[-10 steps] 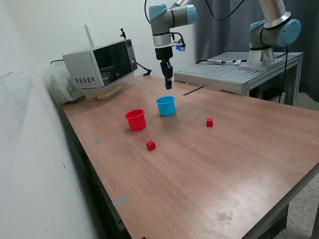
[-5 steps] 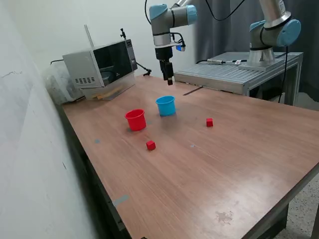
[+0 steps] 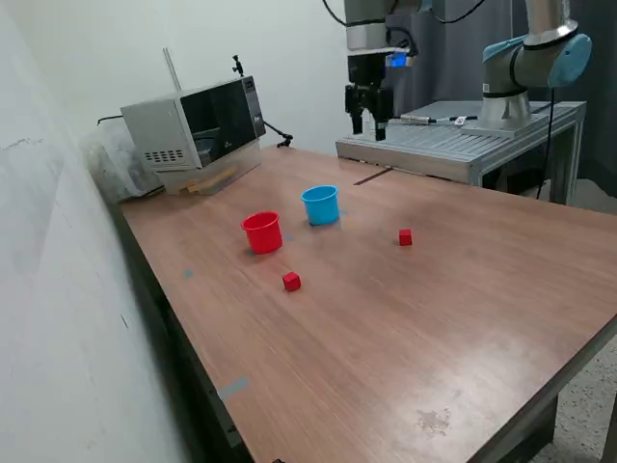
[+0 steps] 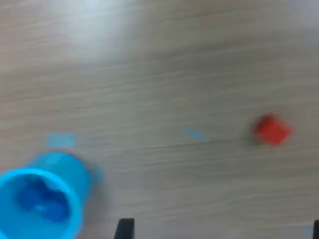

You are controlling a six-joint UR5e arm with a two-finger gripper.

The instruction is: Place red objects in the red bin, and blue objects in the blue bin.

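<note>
fingers (image 3: 370,122) parted, empty, high behind blue cup (image 3: 320,204) | dark blue shapes in blue cup, likely sorted | red cup (image 3: 261,232) just beside blue cup | two red cubes (image 3: 291,281) (image 3: 405,236) on tabletop (image 3: 463,289), unsorted, near blue cup

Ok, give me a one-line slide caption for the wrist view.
Wrist view: light blue cup holding dark blue contents, one red cube apart on the wooden table.

You see a blurred dark blue mass inside the blue bin (image 4: 42,201), perhaps the blue objects (image 4: 41,199); edge crops the bin.
</note>
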